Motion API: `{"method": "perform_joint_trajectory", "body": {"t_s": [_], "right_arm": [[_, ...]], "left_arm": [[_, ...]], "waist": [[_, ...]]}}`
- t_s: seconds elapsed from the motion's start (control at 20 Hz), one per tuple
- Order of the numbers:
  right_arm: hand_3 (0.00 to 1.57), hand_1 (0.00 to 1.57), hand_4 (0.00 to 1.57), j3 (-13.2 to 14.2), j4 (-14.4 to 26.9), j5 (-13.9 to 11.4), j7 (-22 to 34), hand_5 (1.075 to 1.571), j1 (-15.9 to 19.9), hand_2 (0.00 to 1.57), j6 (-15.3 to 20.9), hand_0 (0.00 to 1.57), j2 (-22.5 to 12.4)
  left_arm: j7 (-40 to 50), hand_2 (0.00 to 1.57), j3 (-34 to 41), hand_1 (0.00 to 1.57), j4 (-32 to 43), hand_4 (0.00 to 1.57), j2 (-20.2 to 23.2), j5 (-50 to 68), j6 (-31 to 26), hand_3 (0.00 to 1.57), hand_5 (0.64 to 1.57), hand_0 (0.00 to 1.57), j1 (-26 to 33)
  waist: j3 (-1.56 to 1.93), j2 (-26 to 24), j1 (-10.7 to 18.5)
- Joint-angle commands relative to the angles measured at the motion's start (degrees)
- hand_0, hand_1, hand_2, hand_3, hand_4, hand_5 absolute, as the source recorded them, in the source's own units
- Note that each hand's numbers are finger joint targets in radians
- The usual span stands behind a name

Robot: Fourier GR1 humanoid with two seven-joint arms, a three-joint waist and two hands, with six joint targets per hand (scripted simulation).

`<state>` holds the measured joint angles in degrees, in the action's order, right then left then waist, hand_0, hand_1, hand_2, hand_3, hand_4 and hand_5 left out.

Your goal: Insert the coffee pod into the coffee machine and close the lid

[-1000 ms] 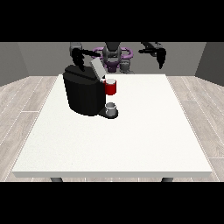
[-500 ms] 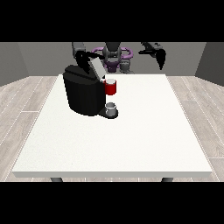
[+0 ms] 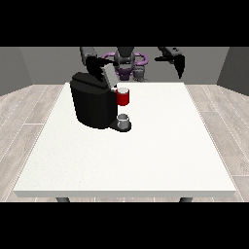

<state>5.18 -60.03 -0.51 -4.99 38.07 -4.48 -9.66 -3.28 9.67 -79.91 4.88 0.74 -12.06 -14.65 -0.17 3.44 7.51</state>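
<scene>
Coffee pod (image 3: pixel 123 97) cannot be made out; each hand's state: cannot tell.

The coffee pod cannot be made out anywhere. The hand at the view's left (image 3: pixel 98 63) is partly merged with the light grey raised lid (image 3: pixel 104 74) of the coffee machine (image 3: pixel 93 100), and its finger pose is too small to be read. The fingers of the hand at the view's right (image 3: pixel 179 64), toward 1 o'clock, cannot be told apart either. The surface's (image 3: pixel 146 151) legs are cut off at 6 o'clock. The robot's lower body is hidden behind the surface's far edge.
</scene>
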Motion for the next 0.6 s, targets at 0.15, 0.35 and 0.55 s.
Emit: {"method": "perform_joint_trajectory", "body": {"t_s": [0.15, 0.35, 0.55], "right_arm": [[0.00, 0.00, 0.11, -1.9, 2.2, -2.4, 1.5, 1.571, 3.2, 0.00, 1.1, 0.00, 1.3], [0.00, 0.00, 0.00, -5.7, -0.4, -5.1, 3.2, 1.571, 3.1, 0.00, 4.6, 0.00, 5.5], [0.00, 0.00, 0.12, -5.3, -0.1, -5.6, 3.5, 1.571, 5.4, 0.00, 2.0, 0.00, 1.0]], "left_arm": [[-0.6, 0.00, -1.0, 0.00, 0.0, 0.00, -0.9, 0.0, 1.0, 0.00, 1.571, 0.00, 1.2], [-3.5, 0.00, -0.8, 0.00, 2.9, 0.14, -0.3, -0.9, 1.0, 0.00, 1.571, 0.00, 2.0], [-0.3, 0.00, 0.2, 0.00, 1.7, 0.15, 1.2, 0.8, 0.1, 0.00, 1.571, 0.00, -0.5]], "waist": [[0.16, 0.9, 1.4], [0.15, -0.5, 0.3], [0.16, 0.5, 2.1]]}}
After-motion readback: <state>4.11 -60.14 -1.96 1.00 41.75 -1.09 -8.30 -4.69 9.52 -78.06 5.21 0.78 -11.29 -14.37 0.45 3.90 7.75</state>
